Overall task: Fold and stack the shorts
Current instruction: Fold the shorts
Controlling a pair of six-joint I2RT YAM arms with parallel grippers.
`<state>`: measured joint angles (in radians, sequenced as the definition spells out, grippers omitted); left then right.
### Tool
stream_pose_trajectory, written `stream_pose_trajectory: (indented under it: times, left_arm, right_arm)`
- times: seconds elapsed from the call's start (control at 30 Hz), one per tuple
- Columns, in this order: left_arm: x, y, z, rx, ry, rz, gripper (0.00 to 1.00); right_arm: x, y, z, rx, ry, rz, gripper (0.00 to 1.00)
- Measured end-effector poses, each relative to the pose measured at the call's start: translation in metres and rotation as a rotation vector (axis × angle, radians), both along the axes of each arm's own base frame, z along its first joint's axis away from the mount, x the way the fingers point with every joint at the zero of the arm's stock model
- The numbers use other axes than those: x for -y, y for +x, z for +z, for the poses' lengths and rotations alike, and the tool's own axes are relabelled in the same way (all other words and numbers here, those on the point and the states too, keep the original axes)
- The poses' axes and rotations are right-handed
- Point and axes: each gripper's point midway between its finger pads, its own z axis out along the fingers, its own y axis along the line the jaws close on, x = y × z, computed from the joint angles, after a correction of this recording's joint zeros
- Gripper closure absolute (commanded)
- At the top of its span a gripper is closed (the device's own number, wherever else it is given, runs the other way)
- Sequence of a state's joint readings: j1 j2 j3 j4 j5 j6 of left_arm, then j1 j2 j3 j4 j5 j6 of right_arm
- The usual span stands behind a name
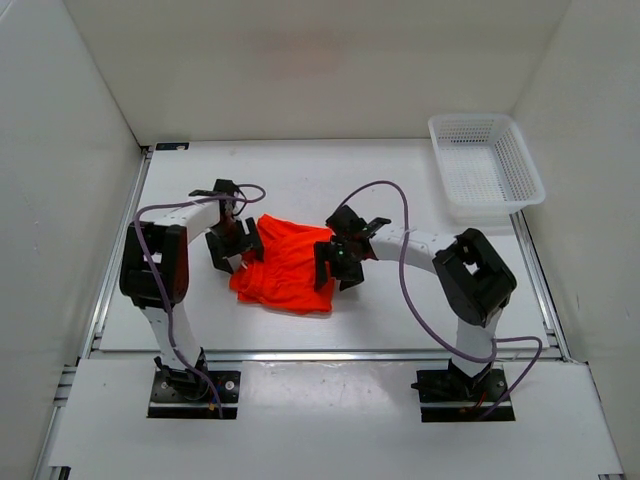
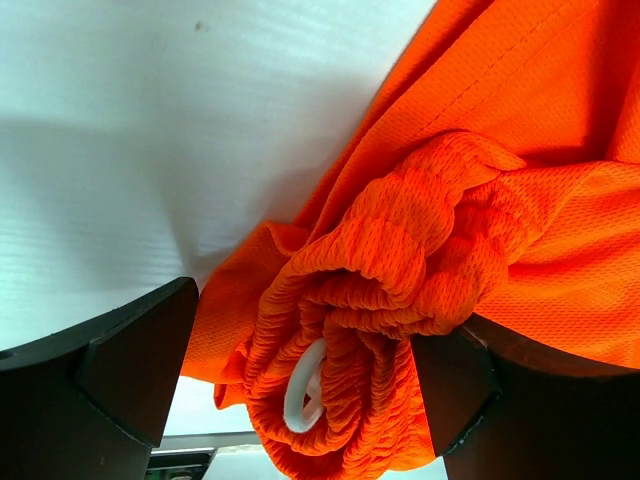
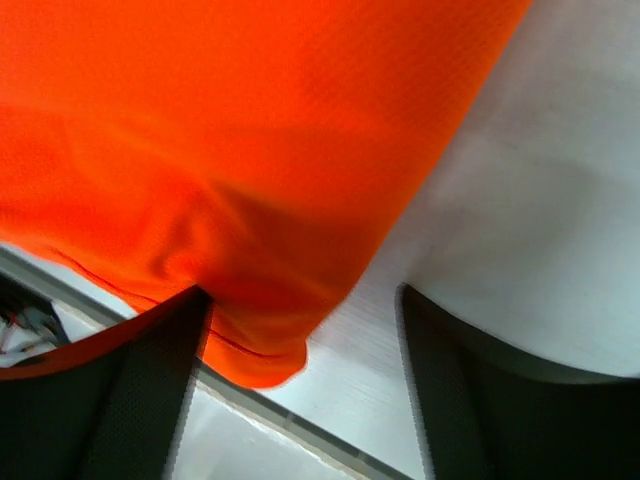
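Observation:
The bright orange-red shorts (image 1: 285, 265) lie crumpled on the white table between both arms. My left gripper (image 1: 232, 245) is at their left edge. In the left wrist view it (image 2: 310, 335) is open, with the bunched elastic waistband (image 2: 400, 260) and a loop of white drawstring (image 2: 303, 388) between its fingers; the right finger (image 2: 460, 385) touches the fabric. My right gripper (image 1: 335, 265) is at the shorts' right edge. In the right wrist view it (image 3: 303, 300) is open, and a hem corner of the shorts (image 3: 260, 340) lies against its left finger (image 3: 130, 390).
A white mesh plastic basket (image 1: 485, 165) stands at the back right of the table. White walls enclose the table on the left, back and right. A metal rail (image 1: 320, 353) runs along the table's near edge.

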<state>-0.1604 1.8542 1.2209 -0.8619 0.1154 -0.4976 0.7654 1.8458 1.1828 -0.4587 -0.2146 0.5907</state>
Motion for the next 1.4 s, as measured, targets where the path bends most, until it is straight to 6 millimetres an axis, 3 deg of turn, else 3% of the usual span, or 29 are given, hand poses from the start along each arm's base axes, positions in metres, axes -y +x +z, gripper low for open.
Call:
stream_pose_trajectory:
  times: [0.1,0.23,0.33,0.43,0.53,0.57,0.63,0.7,0.8,0.93,1.07,1.17,1.27,1.4]
  left_arm:
    - [0.002,0.005,0.000,0.002,-0.006,-0.002,0.05]
    - [0.006,0.011,0.001,0.013,-0.011,-0.010,0.05]
    - [0.009,0.022,0.002,0.025,-0.018,-0.015,0.03]
    - [0.017,0.039,0.004,0.048,-0.023,-0.028,0.01]
    - [0.024,0.056,0.009,0.078,-0.029,-0.039,0.01]
    - [0.026,0.061,0.012,0.086,-0.030,-0.041,0.01]
    - [0.029,0.072,0.023,0.109,-0.031,-0.045,0.01]
    - [0.030,0.083,0.040,0.139,-0.022,-0.044,0.01]
    - [0.030,0.101,0.073,0.212,-0.013,-0.041,0.01]
    - [0.026,0.109,0.133,0.330,-0.005,-0.042,0.01]
    - [0.019,0.095,0.200,0.475,-0.001,-0.041,0.01]
    - [0.011,0.070,0.246,0.590,0.000,-0.035,0.01]
    - [-0.002,0.031,0.281,0.707,0.002,-0.018,0.01]
    - [-0.019,-0.017,0.304,0.827,0.012,0.022,0.01]
  right_arm:
    - [-0.002,0.005,-0.005,0.007,-0.007,-0.011,0.53]
    - [0.004,0.011,-0.010,0.029,-0.047,-0.040,0.70]
    - [0.010,0.026,-0.006,0.065,-0.073,-0.073,0.72]
    - [0.022,0.053,0.003,0.109,-0.105,-0.133,0.72]
    - [0.038,0.089,0.011,0.155,-0.135,-0.212,0.55]
    - [0.043,0.098,0.013,0.167,-0.144,-0.231,0.33]
    - [0.055,0.113,0.019,0.191,-0.173,-0.265,0.08]
    - [0.062,0.120,0.026,0.215,-0.193,-0.274,0.00]
    - [0.071,0.119,0.047,0.275,-0.217,-0.277,0.00]
    - [0.095,0.110,0.109,0.431,-0.196,-0.333,0.00]
    - [0.141,0.091,0.192,0.644,-0.135,-0.460,0.00]
    - [0.181,0.071,0.229,0.754,-0.135,-0.560,0.00]
    - [0.216,0.049,0.237,0.798,-0.184,-0.633,0.00]
    - [0.246,0.025,0.226,0.789,-0.271,-0.678,0.00]
